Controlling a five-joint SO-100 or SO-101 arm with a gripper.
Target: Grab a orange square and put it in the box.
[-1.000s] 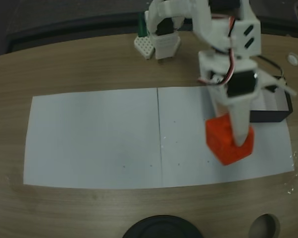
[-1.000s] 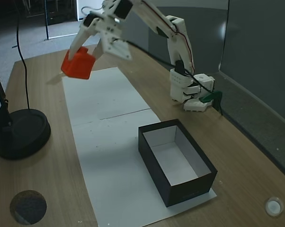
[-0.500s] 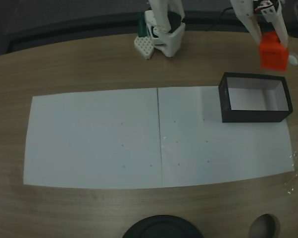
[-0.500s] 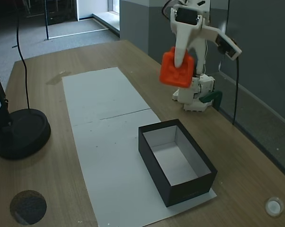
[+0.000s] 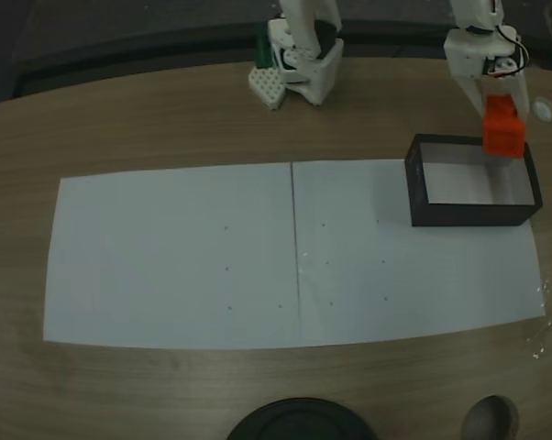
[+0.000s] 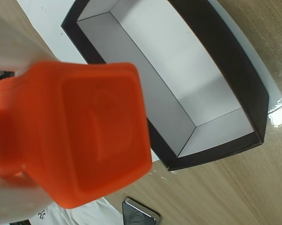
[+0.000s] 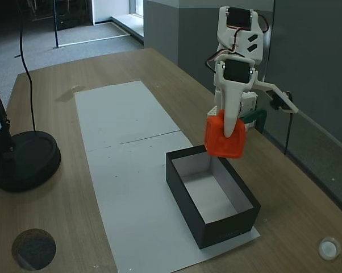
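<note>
The orange square (image 7: 223, 141) hangs in the air over the near-arm end of the box (image 7: 189, 196), a little above its rim. My gripper (image 7: 228, 135) is shut on it, with one white finger (image 7: 233, 114) running down its face. In a fixed view from above, the orange square (image 5: 503, 134) overlaps the far right corner of the box (image 5: 413, 194). In the wrist view the orange square (image 6: 85, 131) sits close and large, its raised mark facing the camera. Below it lies the box (image 6: 234, 61), its white floor bare.
The box stands on the end of a long white paper sheet (image 5: 175, 257) on a wooden table. The arm's base (image 5: 303, 64) is at the table's back edge. A black round stand (image 7: 23, 162) and a small white disc (image 7: 328, 248) lie near the edges.
My gripper swung with the orange square from over the paper beside the box, and has come down to just above the box.
</note>
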